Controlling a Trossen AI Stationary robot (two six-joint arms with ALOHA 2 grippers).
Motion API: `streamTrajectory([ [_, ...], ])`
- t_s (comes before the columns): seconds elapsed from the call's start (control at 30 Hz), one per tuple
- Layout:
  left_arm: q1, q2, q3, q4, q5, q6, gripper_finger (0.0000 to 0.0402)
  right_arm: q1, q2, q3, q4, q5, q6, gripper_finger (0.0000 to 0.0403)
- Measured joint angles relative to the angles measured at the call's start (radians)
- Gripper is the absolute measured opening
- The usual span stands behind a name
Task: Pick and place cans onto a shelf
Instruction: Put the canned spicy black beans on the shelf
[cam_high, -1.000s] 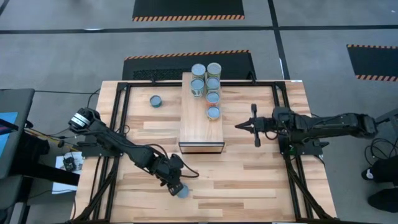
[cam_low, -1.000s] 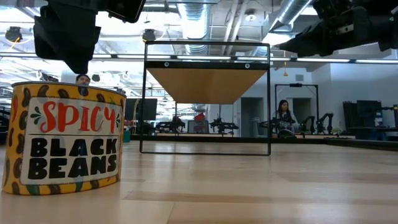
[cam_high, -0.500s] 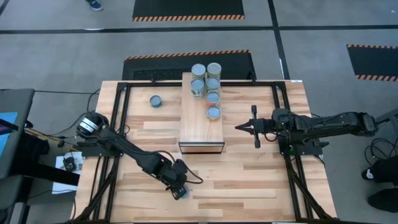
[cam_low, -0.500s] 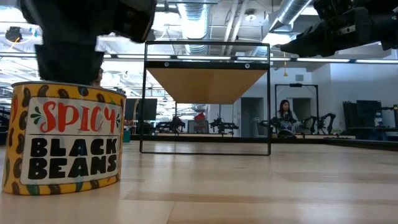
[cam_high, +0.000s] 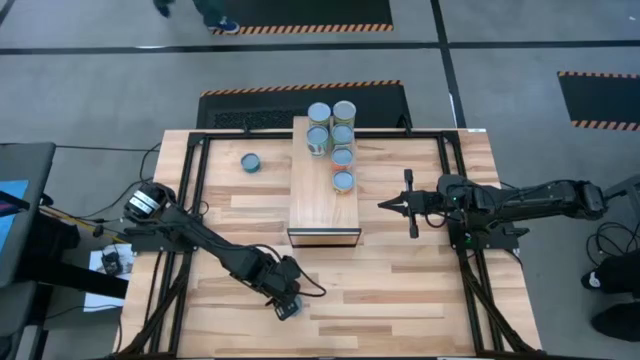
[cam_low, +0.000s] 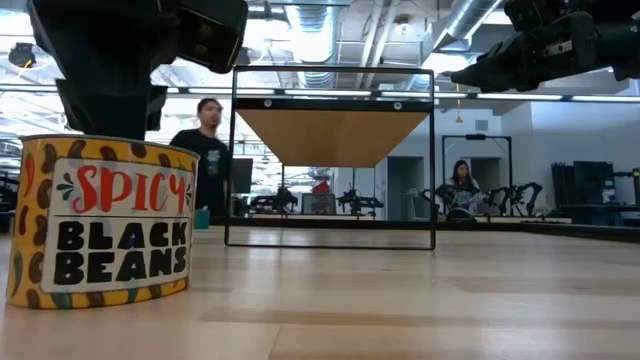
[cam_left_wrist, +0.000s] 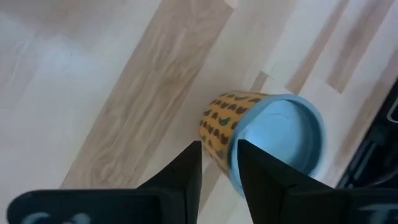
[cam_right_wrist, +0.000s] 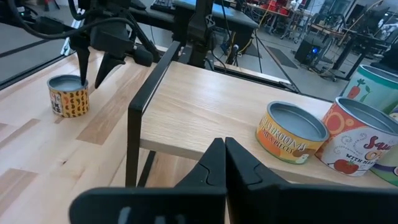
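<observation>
A short can (cam_high: 291, 311) with a yellow "Spicy Black Beans" label (cam_low: 100, 225) and a silvery-blue top (cam_left_wrist: 280, 134) stands on the planked tabletop near its near edge. My left gripper (cam_high: 284, 300) hangs slanting right above it. Its fingers (cam_left_wrist: 189, 168) are a narrow gap apart, with their tips by the can's top rim. The light-wood shelf (cam_high: 322, 200) stands at the table's middle with several cans (cam_high: 342, 155) on its far half. One more can (cam_high: 250, 162) stands on the table left of the shelf. My right gripper (cam_high: 383, 204) is shut and empty, in the air right of the shelf. My left gripper comes at the can from above, slanting, with its fingertips at the top rim (cam_left_wrist: 233, 134) on the labelled side. I cannot tell whether they touch it. The can stands upright on the table.
A black metal frame (cam_low: 333, 240) carries the shelf clear of the tabletop. Black rails (cam_high: 190, 200) run along the table's left and right sides. Bare planks (cam_high: 400, 290) lie between the can and the shelf. People show in the room behind (cam_low: 205, 150).
My left gripper has gone down onto the near can, and now covers most of it in the high view. A person has walked into the room behind. My right arm has kept still.
</observation>
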Motion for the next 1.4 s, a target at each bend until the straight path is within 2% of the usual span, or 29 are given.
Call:
streamTrajectory([
  [0.17,0.0,0.012,0.0,-0.001,0.004,0.028,0.0079,0.0,0.0,0.0,0.0,0.0,0.0,0.0008],
  [0.4,0.002,0.02,0.003,0.012,0.034,0.104,0.001,0.0,0.0,0.0,0.0,0.0,0.0,0.0008],
  [0.5,0.007,0.001,0.006,-0.008,0.019,0.133,0.0007,0.0,0.0,0.0,0.0,0.0,0.0,0.0008],
  [0.83,0.047,-0.246,0.092,-0.061,0.007,0.188,0.0002,0.0,0.0,0.0,-0.007,0.0,0.0,0.0008],
  [0.93,0.07,-0.317,0.144,-0.112,-0.044,0.242,0.0002,0.0,0.0,0.0,-0.008,0.0,0.0,0.0008],
  [1.07,0.148,-0.383,0.246,-0.204,-0.18,0.306,0.0002,0.0,0.0,0.0,-0.008,0.0,0.0,0.0008],
  [1.13,0.209,-0.398,0.293,-0.241,-0.212,0.342,0.0002,0.0,0.0,0.0,-0.007,0.0,0.0,0.0008],
  [1.23,0.322,-0.389,0.346,-0.304,-0.199,0.43,0.0002,0.0,0.0,0.0,-0.007,0.0,0.0,0.0008],
  [1.4,0.552,-0.363,0.361,-0.314,-0.108,0.527,0.0002,0.0,0.0,0.0,-0.006,0.0,0.0,0.0008],
])
